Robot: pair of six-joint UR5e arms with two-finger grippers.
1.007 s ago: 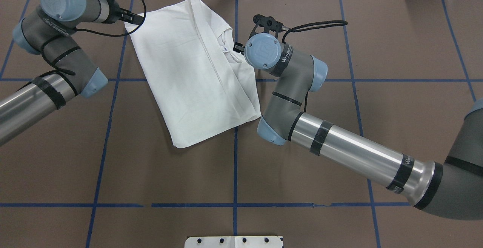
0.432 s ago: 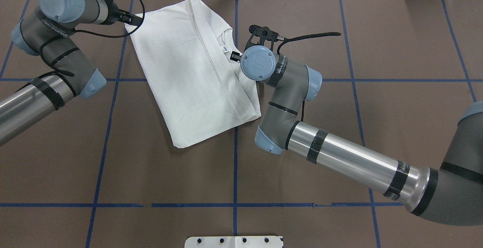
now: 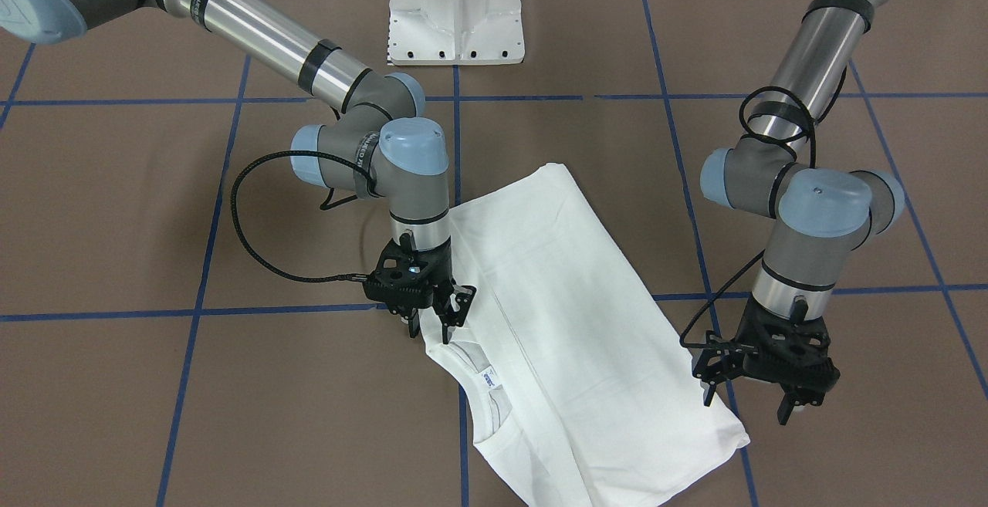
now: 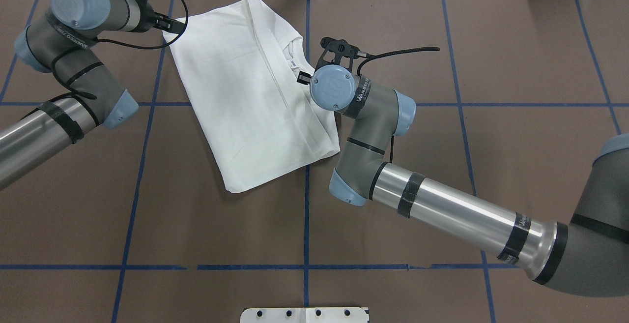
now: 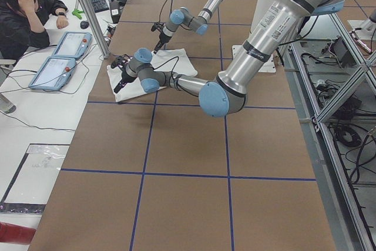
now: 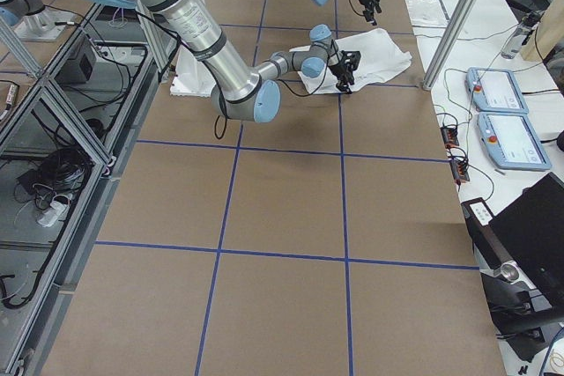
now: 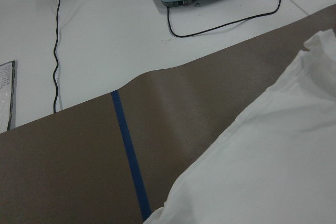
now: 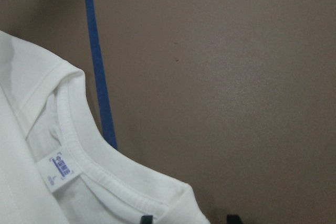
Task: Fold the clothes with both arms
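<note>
The white T-shirt (image 4: 245,97) lies folded lengthwise on the brown table, its ribbed collar (image 8: 89,150) and small neck label (image 8: 59,170) facing up. My right gripper (image 3: 432,328) hangs open just over the shoulder edge beside the collar. In the right wrist view its two fingertips (image 8: 147,219) stand apart, with the shoulder corner between them. My left gripper (image 3: 745,407) is open at the far corner of the shirt (image 3: 571,337), beside its edge, holding nothing. The left wrist view shows the shirt edge (image 7: 262,171), table and white bench beyond.
The white pedestal base (image 3: 455,9) stands at the robot's side of the table. Blue tape lines (image 4: 305,224) grid the brown surface. Beyond the far edge are cables and control tablets (image 5: 59,57) on a white bench, with a person (image 5: 23,16) seated there.
My right arm has moved left and toward the near side, bringing its gripper down over the shoulder by the collar. The left arm and the shirt have hardly moved.
</note>
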